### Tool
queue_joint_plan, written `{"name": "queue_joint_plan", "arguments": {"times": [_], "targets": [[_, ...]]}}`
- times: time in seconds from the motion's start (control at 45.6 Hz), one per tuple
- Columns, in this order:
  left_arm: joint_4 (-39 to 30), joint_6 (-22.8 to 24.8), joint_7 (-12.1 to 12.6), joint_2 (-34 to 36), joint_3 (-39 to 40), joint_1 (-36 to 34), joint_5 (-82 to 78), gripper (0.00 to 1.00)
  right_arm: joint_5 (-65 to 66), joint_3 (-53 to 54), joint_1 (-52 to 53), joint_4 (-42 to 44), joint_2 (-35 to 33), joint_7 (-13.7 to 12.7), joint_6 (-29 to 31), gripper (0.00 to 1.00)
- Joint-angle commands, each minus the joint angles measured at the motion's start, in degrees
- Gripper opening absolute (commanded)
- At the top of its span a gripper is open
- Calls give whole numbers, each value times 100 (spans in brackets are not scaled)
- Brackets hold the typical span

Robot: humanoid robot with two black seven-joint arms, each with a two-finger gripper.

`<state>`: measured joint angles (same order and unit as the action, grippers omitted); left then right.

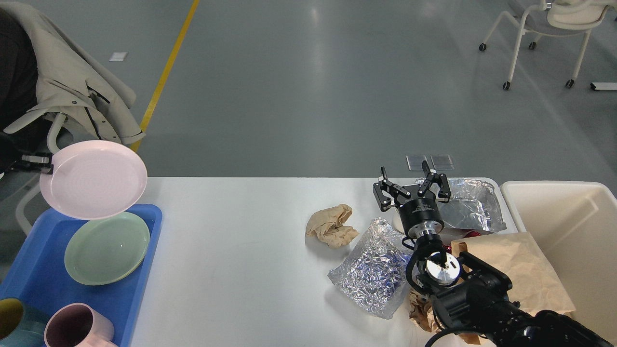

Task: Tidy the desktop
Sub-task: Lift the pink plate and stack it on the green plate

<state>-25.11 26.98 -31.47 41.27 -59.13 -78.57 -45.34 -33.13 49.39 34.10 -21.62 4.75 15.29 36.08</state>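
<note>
L jaws pinch pink plate over blue tray w/ green plate, prob to stack; R jaws spread above foil trash on surface

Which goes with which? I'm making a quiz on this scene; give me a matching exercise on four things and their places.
Things:
1. pink plate
2. green plate
3. crumpled paper
4. pink mug

Places:
A. lying flat in the blue tray
B. held up above the tray by the left gripper
C. at the tray's near end
D. on the desktop, left of the right gripper

Pairs: 1-B, 2-A, 3-D, 4-C
</note>
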Motion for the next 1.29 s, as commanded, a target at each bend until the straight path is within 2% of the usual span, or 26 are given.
{"name": "queue_joint_plan", "arguments": {"times": [0.0, 0.241, 0.416, 0.592, 0.855, 1.008, 1.271], "targets": [[-2, -675, -140, 232, -11, 701, -106, 0, -1, 9, 0, -9, 0, 0, 4, 100], [33, -1247, -105, 197, 7, 1422, -80, 0, -1, 0, 0, -9, 0, 0, 4, 100], [77, -1406, 193, 144, 130, 1695, -10, 0, -1, 0, 0, 0, 0, 0, 4, 100], [243, -1423, 519, -93, 534, 1810, 61, 0, -1, 0, 0, 0, 0, 0, 4, 100], [771, -1406, 721, -497, 991, 2205, 61, 0, -1, 0, 0, -9, 0, 0, -5, 100], [832, -1423, 844, -612, 1123, 2433, 69, 0, -1, 0, 0, -9, 0, 0, 4, 100], [964, -1450, 914, -823, 1281, 2636, 70, 0, -1, 0, 0, -9, 0, 0, 4, 100]]}}
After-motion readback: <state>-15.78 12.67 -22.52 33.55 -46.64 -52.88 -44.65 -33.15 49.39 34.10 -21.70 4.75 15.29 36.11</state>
